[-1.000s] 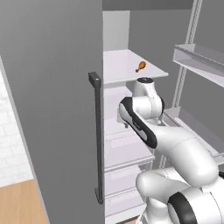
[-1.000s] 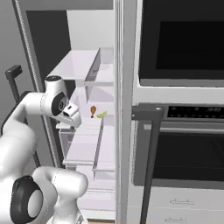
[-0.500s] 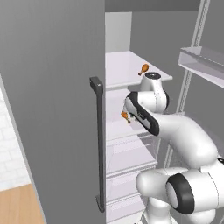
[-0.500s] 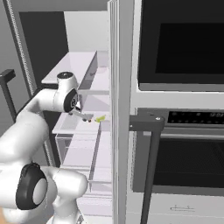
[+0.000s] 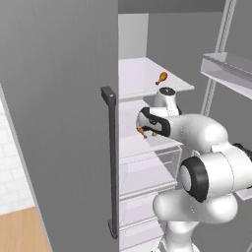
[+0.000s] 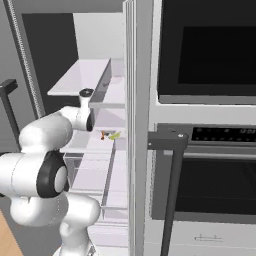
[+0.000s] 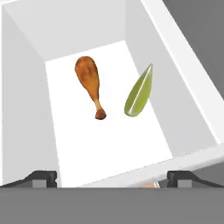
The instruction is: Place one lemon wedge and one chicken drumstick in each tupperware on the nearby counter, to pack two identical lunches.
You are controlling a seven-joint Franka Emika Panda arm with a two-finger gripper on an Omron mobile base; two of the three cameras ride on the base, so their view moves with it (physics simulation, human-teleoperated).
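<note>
Since a second ago we have swung our spread, empty gripper [image 7: 112, 183] over the fridge shelf [image 7: 109, 148], drumstick [image 7: 90, 83] at 11 o'clock, lemon wedge [image 7: 139, 91] at 1 o'clock, nothing packed yet.

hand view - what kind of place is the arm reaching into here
Most likely an open fridge in a kitchen. White shelves and clear drawers sit behind a tall grey door, a drumstick and a lemon wedge lie on a shelf, and a built-in oven stands right beside it.
</note>
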